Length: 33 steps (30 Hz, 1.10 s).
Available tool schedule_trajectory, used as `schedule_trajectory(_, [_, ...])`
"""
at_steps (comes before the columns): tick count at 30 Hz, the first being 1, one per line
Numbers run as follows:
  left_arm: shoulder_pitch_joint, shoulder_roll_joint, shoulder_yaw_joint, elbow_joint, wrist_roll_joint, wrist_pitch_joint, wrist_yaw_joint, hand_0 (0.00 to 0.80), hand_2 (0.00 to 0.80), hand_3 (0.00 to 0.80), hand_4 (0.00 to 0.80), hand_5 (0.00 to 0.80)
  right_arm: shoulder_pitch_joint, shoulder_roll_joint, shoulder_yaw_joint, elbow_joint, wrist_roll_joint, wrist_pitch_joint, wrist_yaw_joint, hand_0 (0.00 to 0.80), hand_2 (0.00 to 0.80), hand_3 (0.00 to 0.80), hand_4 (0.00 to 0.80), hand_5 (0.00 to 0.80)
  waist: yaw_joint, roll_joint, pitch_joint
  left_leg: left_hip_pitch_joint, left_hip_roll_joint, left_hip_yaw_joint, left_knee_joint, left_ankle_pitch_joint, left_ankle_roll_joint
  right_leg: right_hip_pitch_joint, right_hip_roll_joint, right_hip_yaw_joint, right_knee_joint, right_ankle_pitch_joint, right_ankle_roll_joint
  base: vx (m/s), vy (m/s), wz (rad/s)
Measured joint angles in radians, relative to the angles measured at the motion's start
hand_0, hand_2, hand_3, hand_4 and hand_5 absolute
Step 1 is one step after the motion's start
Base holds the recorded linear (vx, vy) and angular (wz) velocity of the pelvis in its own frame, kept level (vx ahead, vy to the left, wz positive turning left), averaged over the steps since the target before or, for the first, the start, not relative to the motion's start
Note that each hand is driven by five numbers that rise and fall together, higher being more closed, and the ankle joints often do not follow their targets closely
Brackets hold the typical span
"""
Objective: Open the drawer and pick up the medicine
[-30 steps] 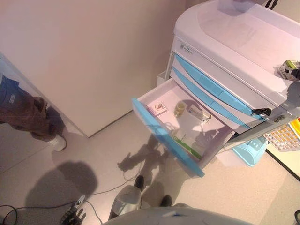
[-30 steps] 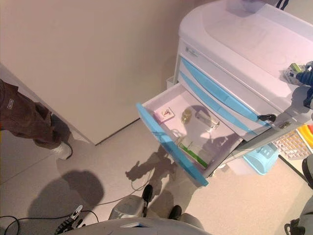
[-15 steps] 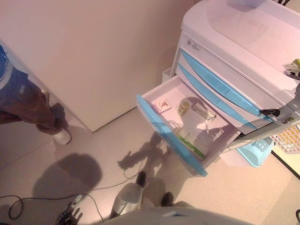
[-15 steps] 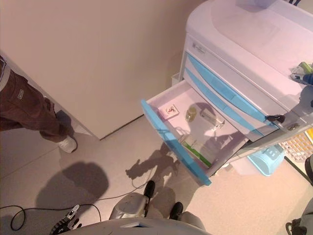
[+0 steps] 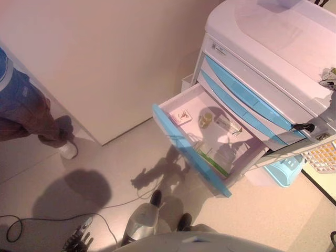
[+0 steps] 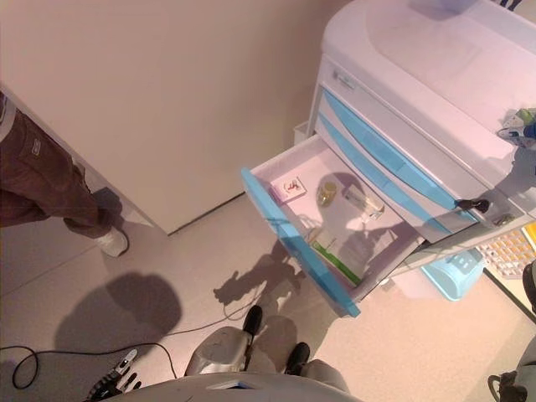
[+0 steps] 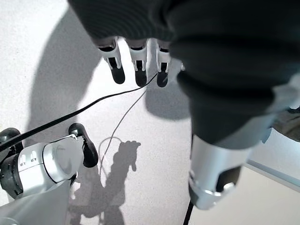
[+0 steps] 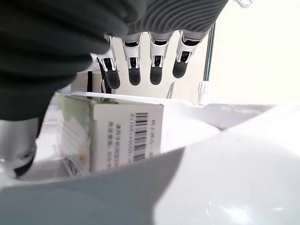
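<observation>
The white cart (image 5: pixel 273 31) has blue drawer fronts. Its lowest drawer (image 5: pixel 181 144) is pulled out. Inside lie a small pink-white box (image 5: pixel 182 116), a small bottle (image 5: pixel 206 120), a clear vial (image 5: pixel 227 125) and a green-edged box (image 5: pixel 212 160). My right hand (image 8: pixel 157 70) is over the cart top at the right edge of the eye views. Its fingers are straight. A white and green medicine box (image 8: pixel 117 136) rests on the cart top between the fingers and the thumb. My left hand (image 7: pixel 140 70) hangs open near the floor at the lower left (image 5: pixel 79 242).
A person's legs (image 5: pixel 26 115) stand at the left by a white wall panel. A light-blue bin (image 5: pixel 283 170) and a mesh basket (image 5: pixel 323 155) stand to the right of the cart. A small white bin (image 5: pixel 187 83) sits behind the cart.
The view has shifted a little, so the cart sits further right. The person at the left has moved their legs. My right hand has opened and moved a little over the cart top.
</observation>
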Motion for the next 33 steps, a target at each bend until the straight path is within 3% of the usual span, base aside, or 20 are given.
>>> schedule_trajectory(11, [0.003,-0.003,0.000,0.000,0.001,-0.001,-0.007,0.000,0.000,0.000,0.000,0.000,-0.045,-0.007,0.000,-0.139,0.048,-0.012,-0.122,0.000,0.000,0.000,0.000,0.000,-0.008,0.002,0.002,0.020,0.001,0.012,-0.012,0.000,-0.001,0.000,0.000,0.027,0.000,0.001,0.000,0.002,0.007,-0.08])
schedule_trajectory(28, [0.030,-0.052,0.012,-0.020,0.031,-0.004,-0.042,0.000,0.000,0.000,0.000,0.000,-0.081,-0.046,0.027,-0.486,0.116,-0.057,-0.125,0.000,0.000,0.000,0.000,0.000,-0.060,0.026,-0.020,0.048,0.003,0.044,-0.028,-0.006,-0.008,-0.004,-0.002,0.066,0.019,0.000,0.000,-0.006,0.006,-0.07])
schedule_trajectory(33, [0.049,-0.065,0.043,-0.028,0.050,-0.024,-0.075,0.000,0.000,0.000,0.000,0.000,-0.068,-0.071,-0.018,-0.694,0.123,-0.071,-0.098,0.000,0.000,0.000,0.000,0.000,-0.086,0.032,-0.035,0.048,0.004,0.049,-0.031,-0.002,-0.003,-0.014,-0.001,0.082,0.021,0.003,-0.004,-0.028,0.000,-0.10])
